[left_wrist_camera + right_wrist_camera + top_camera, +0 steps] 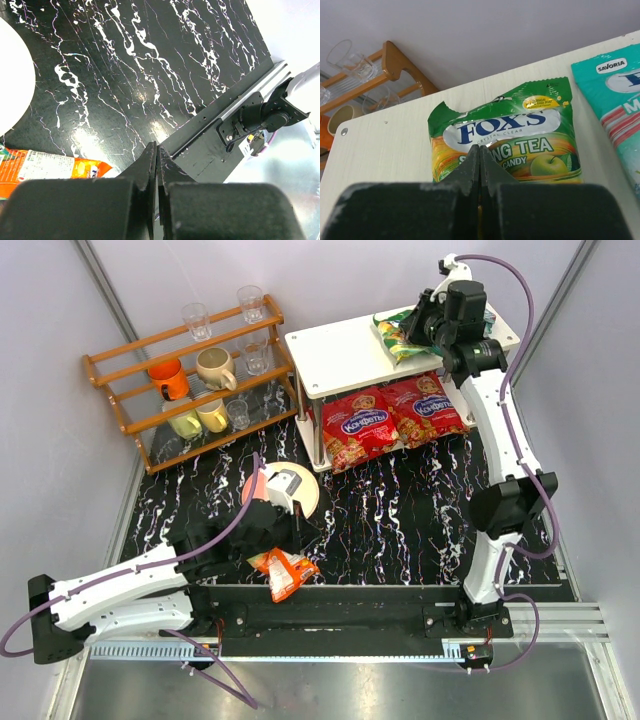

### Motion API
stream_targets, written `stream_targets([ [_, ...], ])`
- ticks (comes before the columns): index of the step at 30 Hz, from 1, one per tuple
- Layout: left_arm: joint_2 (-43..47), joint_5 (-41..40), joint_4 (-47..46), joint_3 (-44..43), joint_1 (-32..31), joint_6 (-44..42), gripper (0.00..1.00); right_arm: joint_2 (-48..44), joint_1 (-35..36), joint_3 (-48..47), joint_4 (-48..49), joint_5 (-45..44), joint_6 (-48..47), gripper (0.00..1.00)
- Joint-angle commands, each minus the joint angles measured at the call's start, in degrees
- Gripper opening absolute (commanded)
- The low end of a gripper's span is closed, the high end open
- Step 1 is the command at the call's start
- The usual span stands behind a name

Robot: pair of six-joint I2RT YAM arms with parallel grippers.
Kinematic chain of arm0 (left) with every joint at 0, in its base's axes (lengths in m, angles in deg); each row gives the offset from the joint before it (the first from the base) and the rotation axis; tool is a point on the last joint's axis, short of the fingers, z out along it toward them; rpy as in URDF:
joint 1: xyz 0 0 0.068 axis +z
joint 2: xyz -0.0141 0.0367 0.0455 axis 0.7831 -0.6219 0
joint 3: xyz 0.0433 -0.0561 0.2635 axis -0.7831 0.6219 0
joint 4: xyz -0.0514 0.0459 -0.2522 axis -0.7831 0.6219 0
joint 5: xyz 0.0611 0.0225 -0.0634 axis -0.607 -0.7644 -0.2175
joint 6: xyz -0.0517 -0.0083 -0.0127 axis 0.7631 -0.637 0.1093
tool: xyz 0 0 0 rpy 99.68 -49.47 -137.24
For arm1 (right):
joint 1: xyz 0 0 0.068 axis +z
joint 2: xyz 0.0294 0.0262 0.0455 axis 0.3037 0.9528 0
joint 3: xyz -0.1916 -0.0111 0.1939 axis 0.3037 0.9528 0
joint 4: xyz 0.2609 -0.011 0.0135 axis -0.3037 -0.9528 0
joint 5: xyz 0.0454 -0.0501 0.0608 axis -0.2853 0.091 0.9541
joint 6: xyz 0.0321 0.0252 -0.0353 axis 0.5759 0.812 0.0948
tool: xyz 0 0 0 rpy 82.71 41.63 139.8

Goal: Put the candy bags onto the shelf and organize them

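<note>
Right gripper [479, 149], pinched shut, hovers over Fox's bag [520, 135]; left gripper [156, 148] shut, empty. We find that bag, teal bag [615, 110] and two red bags [358, 425] on the shelf [340, 350]; orange bag [285, 572] lies on desk [400, 530], outstanding.

Top view: left arm [120, 595] stretched low across lower left, left gripper [156, 150] jaws pressed together. right arm [505, 440] rises from lower right to upper right, right gripper [479, 150] jaws closed.

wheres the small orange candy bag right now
In the top view the small orange bag lies on the black marbled table by its near edge, on the left arm's side, just below the round plate.
</note>
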Motion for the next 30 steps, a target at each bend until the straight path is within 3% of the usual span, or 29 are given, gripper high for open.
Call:
stream_targets([
  [1,0.6,-1.0,-2.1,0.3,-0.2,-0.6,0.00,-6.2,-0.1,11.4,6.1,3.1,-0.9,0.00],
  [7,0.9,-0.5,-3.0,1.5,-0.2,-0.1,0.00,-12.8,0.0,30.9,19.9,1.2,-0.8,0.00],
  [10,0.6,-0.3,-3.1,1.5,-0.2,0.0,0.00,-12.4,-0.1,32.9,21.9,0.5,-1.2,0.00],
  [14,0.6,-0.5,-3.0,1.6,-0.2,-0.1,0.00,-10.4,-0.1,30.3,20.9,0.6,-2.1,0.00],
  [23,0.8,-1.1,-2.6,1.9,-0.2,-0.3,0.00,-0.7,0.0,14.0,11.6,2.5,-3.7,0.00],
  [30,1.4,-1.6,-2.0,2.2,-0.2,-0.5,0.00,3.3,0.0,9.5,10.3,4.6,-2.5,0.00],
])
